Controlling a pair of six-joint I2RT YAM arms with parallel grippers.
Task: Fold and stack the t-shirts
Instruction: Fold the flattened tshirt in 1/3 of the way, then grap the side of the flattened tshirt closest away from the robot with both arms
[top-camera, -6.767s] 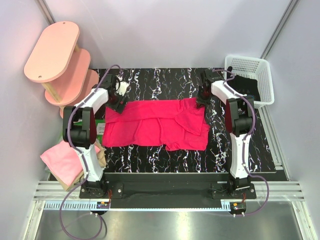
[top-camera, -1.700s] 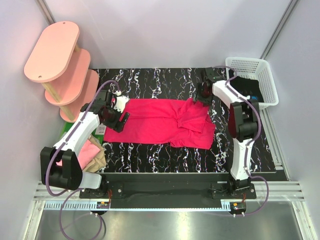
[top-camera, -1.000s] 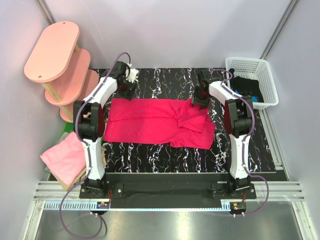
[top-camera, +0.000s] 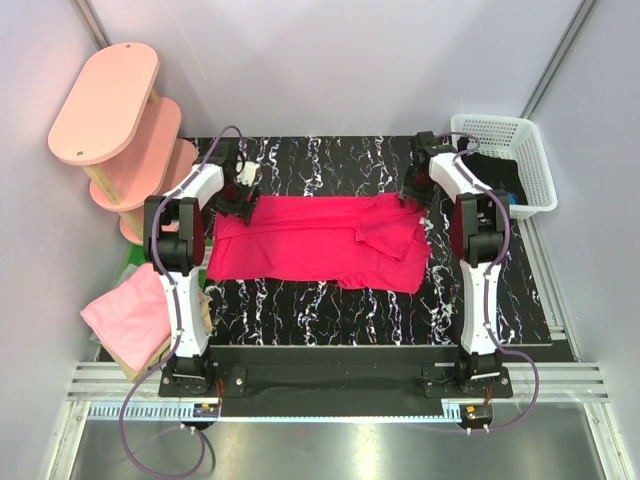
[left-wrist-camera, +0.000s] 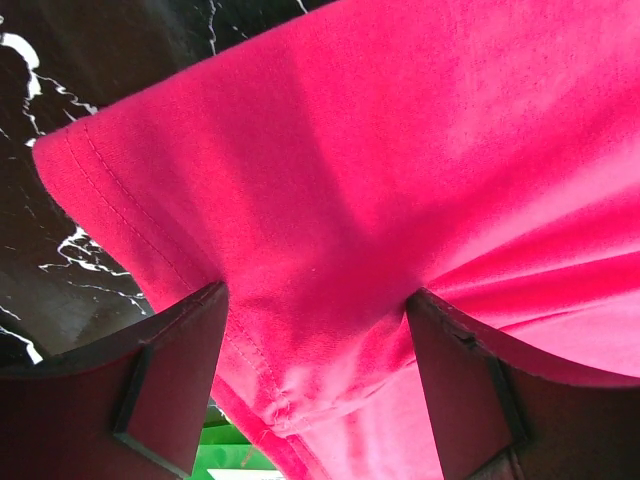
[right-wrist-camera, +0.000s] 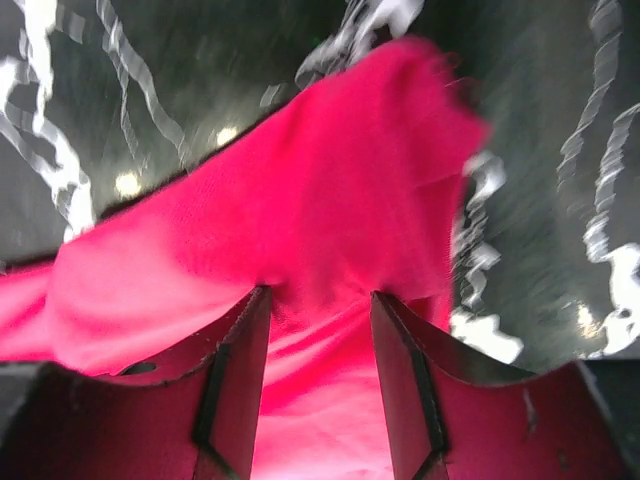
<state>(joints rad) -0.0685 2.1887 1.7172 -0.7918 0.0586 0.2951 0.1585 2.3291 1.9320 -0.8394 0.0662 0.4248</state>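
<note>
The crimson-pink t-shirt (top-camera: 320, 240) lies spread across the middle of the black marbled table (top-camera: 330, 165), with a folded flap on its right part. My left gripper (top-camera: 240, 196) is at the shirt's far left corner. In the left wrist view its jaws (left-wrist-camera: 315, 300) stand wide apart with the hem (left-wrist-camera: 300, 200) between them. My right gripper (top-camera: 413, 194) is at the far right corner. In the right wrist view its jaws (right-wrist-camera: 320, 295) are apart, astride bunched cloth (right-wrist-camera: 300, 220). A light pink shirt (top-camera: 120, 315) lies on a tan one (top-camera: 202, 312) off the table's near left.
Pink oval shelves (top-camera: 110, 100) stand at the far left. A white basket (top-camera: 500, 130) with dark items stands at the far right, close to the right arm. Something green (left-wrist-camera: 225, 462) shows under the shirt's edge in the left wrist view.
The left gripper came down onto the shirt's far left corner. The right gripper shifted right onto the far right corner. The shirt's right side shifted slightly.
</note>
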